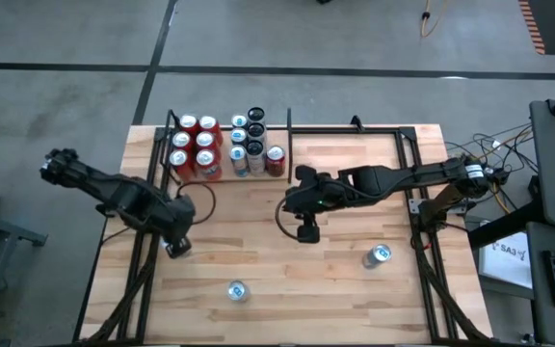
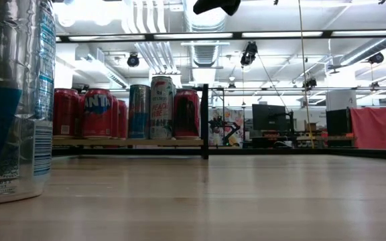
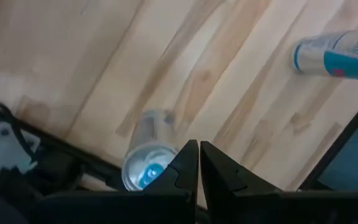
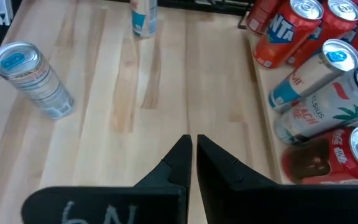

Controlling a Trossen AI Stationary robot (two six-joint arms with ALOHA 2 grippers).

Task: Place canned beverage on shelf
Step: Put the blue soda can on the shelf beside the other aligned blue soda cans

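Several Fanta cans point(image 4: 277, 38) on shelf point(image 1: 227, 178), both grippers point(image 4: 191, 163) closed, empty-handed.

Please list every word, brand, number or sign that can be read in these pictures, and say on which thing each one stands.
"NTA", the visible part of a brand: red can on the shelf.
"PEACH": tall pale can on the shelf.
"SA3": white paper beside the table.
"6N", handwritten: body of the right gripper.
Small print on the silver-and-blue can: too blurred to read.
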